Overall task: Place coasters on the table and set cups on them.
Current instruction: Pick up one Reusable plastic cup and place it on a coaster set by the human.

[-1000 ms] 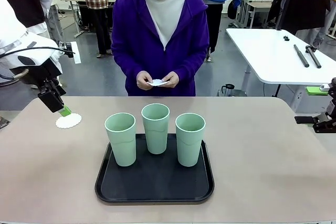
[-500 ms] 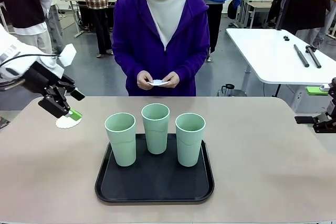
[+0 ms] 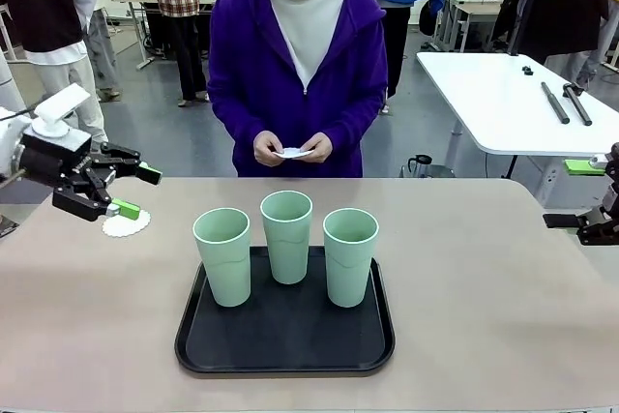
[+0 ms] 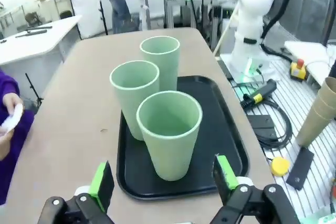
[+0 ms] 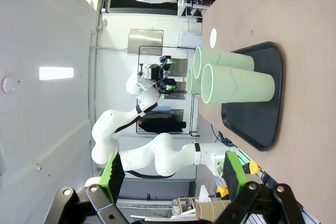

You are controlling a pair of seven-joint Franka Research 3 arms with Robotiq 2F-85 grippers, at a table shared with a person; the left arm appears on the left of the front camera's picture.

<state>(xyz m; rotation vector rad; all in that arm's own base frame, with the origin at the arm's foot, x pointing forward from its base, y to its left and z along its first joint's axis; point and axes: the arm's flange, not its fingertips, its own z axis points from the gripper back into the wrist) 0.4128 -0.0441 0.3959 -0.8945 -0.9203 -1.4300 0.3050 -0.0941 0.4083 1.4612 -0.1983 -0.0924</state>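
Three mint-green cups (image 3: 222,256) (image 3: 287,236) (image 3: 349,256) stand upright on a black tray (image 3: 285,345). One white coaster (image 3: 126,226) lies flat on the table (image 3: 484,316), left of the tray. My left gripper (image 3: 137,191) hovers open and empty well above that coaster, fingers pointing toward the cups. In the left wrist view the gripper (image 4: 164,179) faces the nearest cup (image 4: 169,132). The person behind the table holds another coaster (image 3: 290,153) in both hands. My right gripper (image 5: 173,174) is open and empty at the table's right edge, far from the cups (image 5: 236,85).
A white table (image 3: 503,103) with dark tools stands behind at the right. People stand farther back. Bare tabletop lies on both sides of the tray and in front of the person.
My left gripper has swung from pointing down to pointing sideways at the cups. The coaster stays on the table. The right arm and the cups are unmoved.
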